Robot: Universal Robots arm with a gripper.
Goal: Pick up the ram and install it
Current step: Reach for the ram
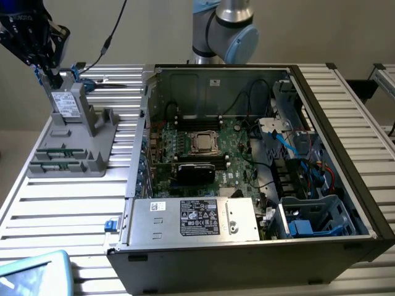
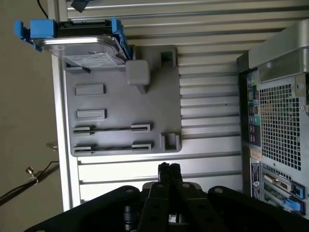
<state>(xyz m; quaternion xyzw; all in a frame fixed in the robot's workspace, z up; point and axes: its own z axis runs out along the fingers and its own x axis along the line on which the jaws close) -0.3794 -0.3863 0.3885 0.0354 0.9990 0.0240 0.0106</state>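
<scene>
Observe that the fingers are clenched shut, empty. The ram rests in the grey holder; you have yet to lift and install it.

the arm at the top middle of the exterior view had silver-grey tube joints with pale blue round caps. a thin black cable trailed through that view's upper left. the gripper was matte black, with two slim fingers pressed together, angular linkages and small round fasteners.
</scene>
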